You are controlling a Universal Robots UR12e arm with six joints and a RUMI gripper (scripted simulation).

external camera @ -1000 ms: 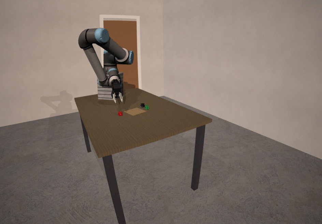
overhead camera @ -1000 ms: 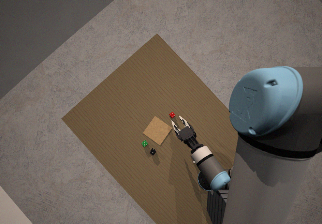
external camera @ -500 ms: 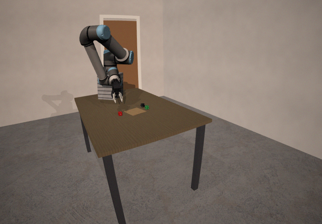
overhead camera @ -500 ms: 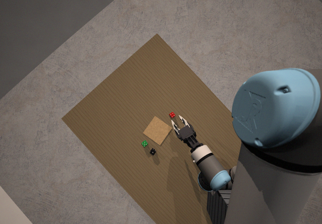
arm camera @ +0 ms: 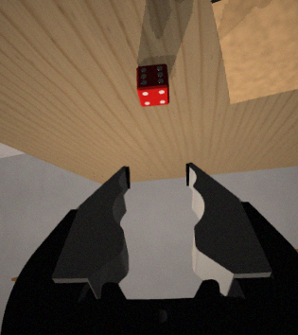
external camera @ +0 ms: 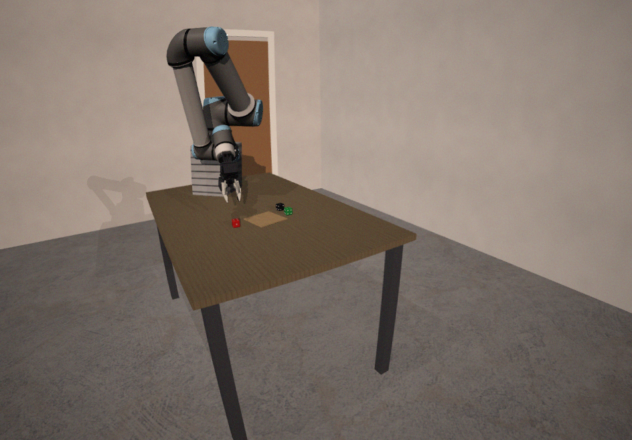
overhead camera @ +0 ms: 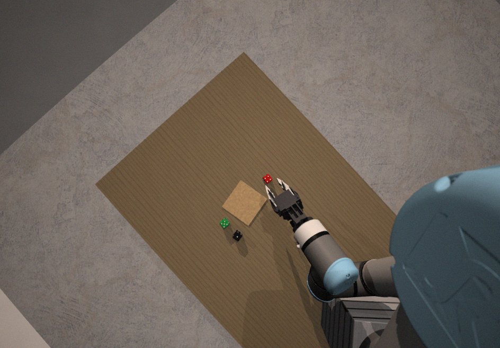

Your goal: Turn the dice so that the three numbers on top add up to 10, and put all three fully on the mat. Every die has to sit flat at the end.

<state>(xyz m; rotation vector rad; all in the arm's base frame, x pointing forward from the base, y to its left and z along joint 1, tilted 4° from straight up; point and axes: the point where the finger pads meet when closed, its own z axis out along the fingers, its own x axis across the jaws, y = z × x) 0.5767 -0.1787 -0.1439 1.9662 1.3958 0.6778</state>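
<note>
end effector (overhead camera: 271,182) (external camera: 232,201) (arm camera: 157,167) hovering above worktop (overhead camera: 194,142) (external camera: 306,246) (arm camera: 90,128), released, jaws parted. red die (overhead camera: 267,178) (external camera: 235,223) (arm camera: 153,85) sitting flat off the mat (overhead camera: 244,203) (external camera: 265,219) (arm camera: 271,52), four showing on top. green die (overhead camera: 224,223) (external camera: 288,211) and black die (overhead camera: 237,235) (external camera: 279,206) lying near its other side, also off it.

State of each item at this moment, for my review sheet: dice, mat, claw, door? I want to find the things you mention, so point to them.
Red die (overhead camera: 267,178) (external camera: 235,223) (arm camera: 153,86): flat on the table, off the mat, four on top.
Green die (overhead camera: 224,223) (external camera: 288,211): off the mat, top looks like five.
Black die (overhead camera: 237,235) (external camera: 279,206): off the mat, top number too small to be sure.
Mat (overhead camera: 244,203) (external camera: 265,219) (arm camera: 274,52): lying flat, bearing no die.
Claw (overhead camera: 271,182) (external camera: 233,201) (arm camera: 157,167): open, holding nothing.
Door (external camera: 259,67): looks closed.
</note>
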